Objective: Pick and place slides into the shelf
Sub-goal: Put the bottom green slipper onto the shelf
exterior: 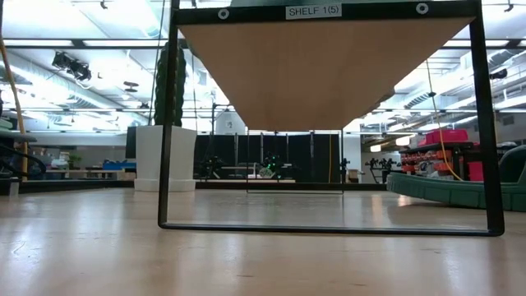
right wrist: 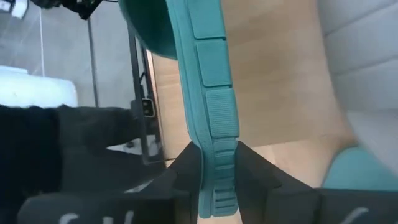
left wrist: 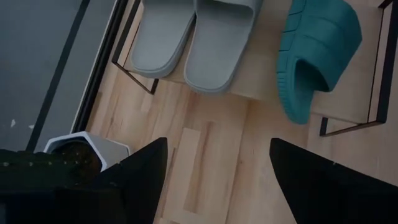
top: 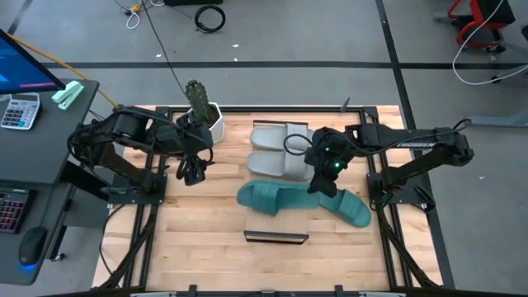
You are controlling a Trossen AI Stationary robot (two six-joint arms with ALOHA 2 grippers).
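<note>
Two light grey slides (top: 276, 150) (left wrist: 193, 37) lie side by side, soles down, on the shelf (left wrist: 261, 84), whose underside fills the low view (exterior: 329, 66). One teal slide (top: 272, 198) (left wrist: 317, 50) stands tipped on its side on the shelf board next to them, with my right gripper (top: 323, 183) (right wrist: 217, 152) shut on it. The second teal slide (top: 351, 208) (exterior: 460, 191) lies on the table right of the shelf. My left gripper (top: 194, 172) (left wrist: 217, 146) hangs open over the table left of the shelf. My right gripper pinches the teal slide's sole edge (right wrist: 217, 180) between its two fingers, at the slide's right end. The fingers come slanting down from the table's right side and lie along the slide. The slide stands on its side, ribbed sole showing, stretching toward the left arm over the shelf board.
A white pot with a cactus (top: 202, 111) (left wrist: 87, 146) stands at the far edge, close to the left gripper. The shelf's black front bar (top: 276, 238) sits near the table's near edge. A desk with a calculator and keyboard (top: 21, 111) stands left of the table.
</note>
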